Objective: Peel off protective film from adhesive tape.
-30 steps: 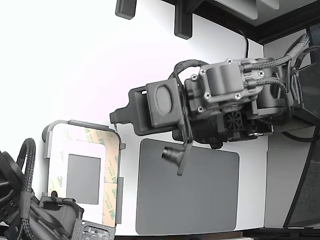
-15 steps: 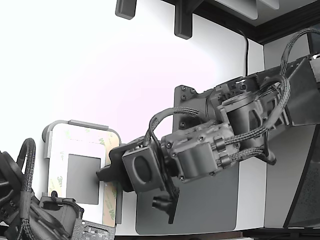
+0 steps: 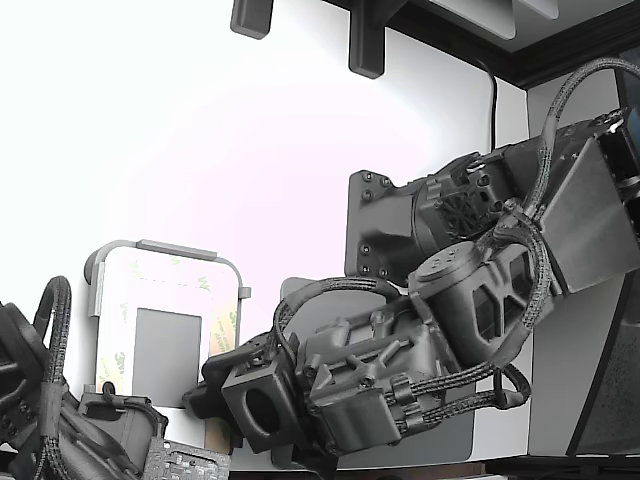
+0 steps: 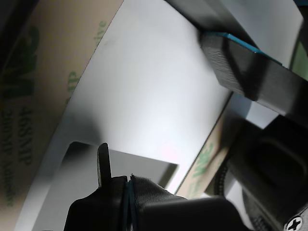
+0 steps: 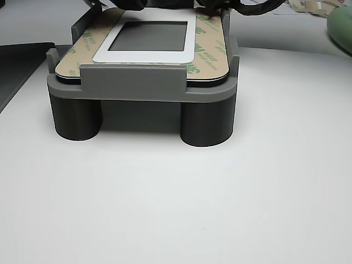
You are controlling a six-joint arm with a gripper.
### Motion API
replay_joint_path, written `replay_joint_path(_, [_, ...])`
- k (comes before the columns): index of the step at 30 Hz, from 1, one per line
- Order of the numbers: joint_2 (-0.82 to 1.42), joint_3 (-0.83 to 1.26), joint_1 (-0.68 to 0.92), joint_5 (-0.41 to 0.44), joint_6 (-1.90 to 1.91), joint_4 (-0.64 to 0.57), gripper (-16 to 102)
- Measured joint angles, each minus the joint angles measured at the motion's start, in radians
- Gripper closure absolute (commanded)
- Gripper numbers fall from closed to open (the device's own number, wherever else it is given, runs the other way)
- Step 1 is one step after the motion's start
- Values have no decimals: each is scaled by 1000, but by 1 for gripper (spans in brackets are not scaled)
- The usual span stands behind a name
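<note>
Exterior view shows the gripper low at the near corner of the fixture, where the film lies flat all around, so peeling looks unstarted; whether the jaws are closed is unclear.

The arm is built of dark grey and black blocky housings with rounded motor caps, joined by small silver screws. Braided black cables loop from one joint to the next along its length. A flat grey plate carries several screw heads. The gripper shows black fingers with a thin blue edge.
</note>
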Motion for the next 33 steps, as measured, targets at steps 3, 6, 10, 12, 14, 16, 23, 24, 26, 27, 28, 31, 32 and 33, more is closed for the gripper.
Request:
replay_joint_path(3, [-31,-31,9,0,-8,5,97])
replay_joint_path(6, [-49,-60,17,2,-35,25,97])
replay_joint_path(10, [-54,-75,35,14,-54,38,97])
replay_joint_path(12, [-63,-81,44,18,-55,40,97])
replay_joint_path(14, [-75,-95,51,20,-55,46,97])
replay_joint_path(16, [-95,-114,58,25,-55,54,97])
replay_joint_path(23, [-133,-155,67,37,-74,75,97])
replay_joint_path(24, [-138,-161,67,37,-78,81,97])
replay_joint_path(26, [-150,-176,67,38,-80,97,97])
replay_joint_path(27, [-156,-183,67,38,-81,103,97])
replay_joint_path(28, [-158,-186,67,40,-81,103,97])
replay_joint_path(31, [-158,-186,69,40,-83,104,97])
replay_joint_path(32, [-158,-186,69,40,-83,104,97])
replay_joint_path(33, [-160,-186,69,41,-83,104,97])
